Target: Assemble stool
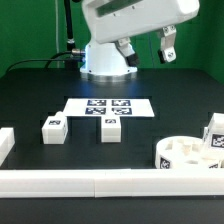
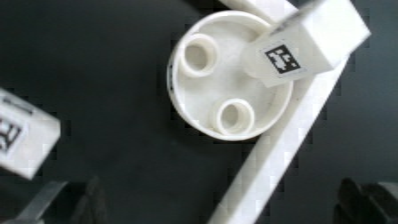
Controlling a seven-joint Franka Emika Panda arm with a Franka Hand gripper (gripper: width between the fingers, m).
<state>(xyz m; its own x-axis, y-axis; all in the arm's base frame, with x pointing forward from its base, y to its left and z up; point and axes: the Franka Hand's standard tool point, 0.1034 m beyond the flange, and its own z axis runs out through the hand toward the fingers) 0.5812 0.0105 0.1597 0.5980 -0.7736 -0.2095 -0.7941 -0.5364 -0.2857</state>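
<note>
The round white seat (image 1: 187, 156) lies at the exterior view's front right, against the front rail, sockets up. In the wrist view the seat (image 2: 228, 85) shows two open sockets. One tagged leg (image 1: 215, 135) stands at the seat's rim, also seen in the wrist view (image 2: 295, 52); I cannot tell whether it sits in a socket. Two more legs (image 1: 53, 128) (image 1: 110, 127) lie apart on the table in front of the marker board. My gripper (image 1: 147, 50) hangs high above the table, open and empty; in the wrist view the gripper (image 2: 210, 205) shows dark fingers at both corners.
The marker board (image 1: 110, 106) lies mid-table. A long white rail (image 1: 100, 181) runs along the front edge, with another block (image 1: 5, 146) at the left. The rail (image 2: 281, 150) passes beside the seat in the wrist view. A leg (image 2: 22, 135) shows at that view's edge.
</note>
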